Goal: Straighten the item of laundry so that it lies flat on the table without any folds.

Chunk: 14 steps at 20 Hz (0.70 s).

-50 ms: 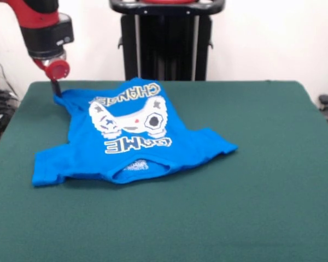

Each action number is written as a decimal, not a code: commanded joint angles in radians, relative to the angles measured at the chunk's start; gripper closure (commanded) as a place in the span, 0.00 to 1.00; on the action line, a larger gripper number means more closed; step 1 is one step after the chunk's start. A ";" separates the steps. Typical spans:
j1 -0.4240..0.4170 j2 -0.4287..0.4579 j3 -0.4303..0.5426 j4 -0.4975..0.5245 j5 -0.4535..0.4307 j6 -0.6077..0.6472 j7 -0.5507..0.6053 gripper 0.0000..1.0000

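The item of laundry [132,136], a bright blue T-shirt, lies print-up on the green table [262,191], left of centre. Its collar [134,166] faces the near edge and a sleeve spreads out to each side. The white controller print with "GAME" and yellow lettering shows upside down. My gripper [56,90] hangs at the far left of the table, its dark fingers together on the shirt's far left hem corner [60,99], which is drawn up into a point. Small wrinkles run along the shirt's left side and the near edge by the collar.
The black pedestal [167,43] stands behind the table's far edge at the middle. A dark object [325,101] sits off the table's right edge, and cables [0,109] hang off the left edge.
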 commanded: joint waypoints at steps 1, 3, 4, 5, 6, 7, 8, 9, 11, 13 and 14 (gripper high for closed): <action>0.005 -0.014 0.100 0.031 -0.083 0.104 -0.350 1.00; 0.000 -0.008 0.103 0.032 -0.091 0.100 -0.345 1.00; -0.001 -0.003 0.105 0.031 -0.095 0.098 -0.340 1.00; -0.002 0.002 0.106 0.030 -0.099 0.094 -0.335 1.00; -0.002 0.008 0.107 0.028 -0.104 0.090 -0.329 1.00; 0.000 0.016 0.107 0.025 -0.107 0.087 -0.322 1.00; 0.000 0.018 0.108 0.025 -0.111 0.083 -0.318 1.00; -0.001 0.020 0.111 0.027 -0.116 0.076 -0.317 1.00; -0.002 0.025 0.115 0.028 -0.125 0.069 -0.309 0.00; 0.001 0.025 0.113 0.028 -0.131 0.060 -0.302 0.00; 0.003 0.026 0.112 0.028 -0.132 0.060 -0.298 0.00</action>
